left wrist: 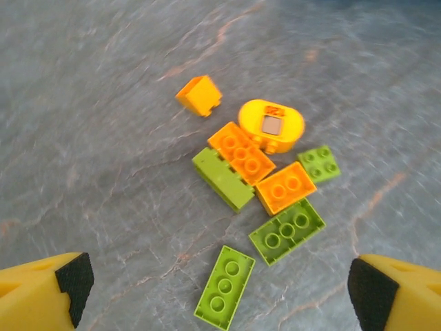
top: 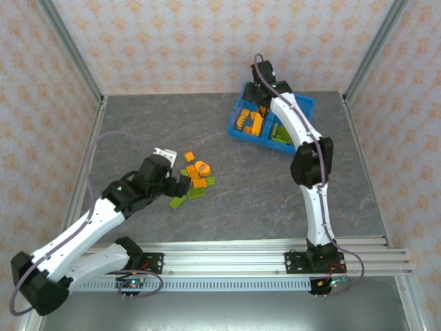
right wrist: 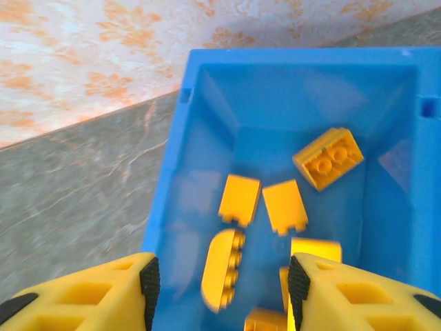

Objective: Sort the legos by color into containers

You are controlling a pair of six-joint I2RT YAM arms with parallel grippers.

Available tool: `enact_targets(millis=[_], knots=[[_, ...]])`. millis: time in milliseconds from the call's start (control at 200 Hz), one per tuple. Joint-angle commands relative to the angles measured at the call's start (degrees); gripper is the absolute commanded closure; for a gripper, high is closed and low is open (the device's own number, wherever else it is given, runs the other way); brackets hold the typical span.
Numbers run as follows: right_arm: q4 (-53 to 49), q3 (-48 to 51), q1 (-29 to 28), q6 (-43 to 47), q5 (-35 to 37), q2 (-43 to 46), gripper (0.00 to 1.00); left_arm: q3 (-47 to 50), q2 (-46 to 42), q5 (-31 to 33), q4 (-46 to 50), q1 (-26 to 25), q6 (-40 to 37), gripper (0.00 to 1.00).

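**Top view.** A grey marbled table [top: 262,200] is shown with a bright blue plastic bin [top: 235,124] at its far right. A cluster of loose studded plastic legos [top: 196,181] lies at centre-left, well apart from the bin. Lime green bricks [top: 281,135] are seen in the bin's right compartment, partly hidden by the right arm.

**Left wrist view.** The left gripper [left wrist: 220,284] is poised over the near edge of the cluster. Its jaws are spread wide and nothing is held. 8 loose pieces are counted, 4 orange and 4 green. Among them are an orange cube-shaped brick [left wrist: 198,94] lying apart, an orange oval piece [left wrist: 271,125] and a long lime brick [left wrist: 224,287] nearest the fingertips.

**Right wrist view.** The right gripper [right wrist: 222,289] is positioned above the bin's left compartment [right wrist: 289,117]. Its yellow fingers [right wrist: 103,293] are parted and empty. At least 6 orange bricks [right wrist: 329,158] are seen on the compartment floor, none of them touched by the fingers.
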State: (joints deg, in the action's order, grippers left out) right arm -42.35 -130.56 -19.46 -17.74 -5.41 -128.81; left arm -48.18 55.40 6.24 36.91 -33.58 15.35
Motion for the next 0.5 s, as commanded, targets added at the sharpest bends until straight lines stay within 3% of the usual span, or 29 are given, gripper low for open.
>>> enact_targets(millis=[0, 80, 175, 270, 495], knots=[[0.7, 10.0, -0.7, 0.4, -6.3, 14.8, 0.42, -2.9, 6.4, 6.8, 0.5, 0.4, 23.1, 0.11], [7.2, 23.4, -1.5, 0.6, -11.5, 25.3, 0.31, -3.1, 11.3, 6.2, -0.9, 0.4, 29.7, 0.19], [16.1, 40.2, -3.8, 4.5, -16.2, 37.8, 0.00, -3.3, 16.6, 4.5, -4.9, 0.5, 32.5, 0.24], [17.6, 49.7, -6.5, 8.0, -17.7, 46.5, 0.01, -5.6, 22.2, 3.1, -6.2, 0.8, 33.5, 0.27], [12.5, 58.2, -7.4, 11.2, -27.9, 53.2, 0.01, -6.5, 31.8, -1.1, -13.1, 2.9, 34.5, 0.39]])
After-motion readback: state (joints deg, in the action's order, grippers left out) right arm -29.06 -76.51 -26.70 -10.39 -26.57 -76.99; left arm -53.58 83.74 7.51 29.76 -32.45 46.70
